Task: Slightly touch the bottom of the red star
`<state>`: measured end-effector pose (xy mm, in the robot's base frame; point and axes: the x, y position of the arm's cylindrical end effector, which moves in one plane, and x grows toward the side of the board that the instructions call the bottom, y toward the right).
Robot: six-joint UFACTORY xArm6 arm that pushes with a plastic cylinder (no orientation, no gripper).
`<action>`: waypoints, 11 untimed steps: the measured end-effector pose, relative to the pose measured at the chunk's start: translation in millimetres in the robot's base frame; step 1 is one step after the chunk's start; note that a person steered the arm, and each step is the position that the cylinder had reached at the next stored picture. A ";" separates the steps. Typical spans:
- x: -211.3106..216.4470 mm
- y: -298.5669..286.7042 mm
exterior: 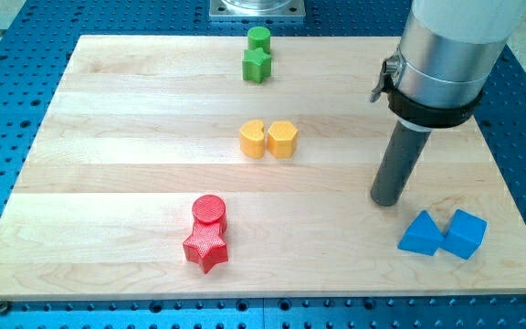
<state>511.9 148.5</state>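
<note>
My tip (pixel 386 199) rests on the wooden board (pixel 108 174), over on the view's right side. It is only a plain dark rod, with no fingers to clench or let go, so it holds nothing. It touches no block.

The closest blocks to my tip are the two blue ones. The blue triangle-shaped block (pixel 420 234) sits at about 5 o'clock from my tip, near it but apart. The blue cube (pixel 465 234) is just beside it, at its 3 o'clock, and the two look like they touch.

The yellow pair lies at about 10 o'clock from my tip, near the middle of the board. The yellow heart-shaped block (pixel 253 139) is on the view's left, and the other yellow block (pixel 282 139) is right against it at 3 o'clock.

The red star (pixel 205 247) is well apart from my tip, at about 8 o'clock, down near the view's bottom edge of the board. A red round block (pixel 209 210) sits touching it at 12 o'clock.

At the view's top, the green round block (pixel 259 38) touches a green star (pixel 257 64) that sits at its 6 o'clock. Both are far from my tip, at about 10 o'clock.

A blue table with small holes (pixel 7 110) shows all around the board.
</note>
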 end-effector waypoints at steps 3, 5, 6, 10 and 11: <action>33.0 15.9; 36.0 -17.0; 11.2 -64.8; 78.2 -141.5; 79.7 -169.1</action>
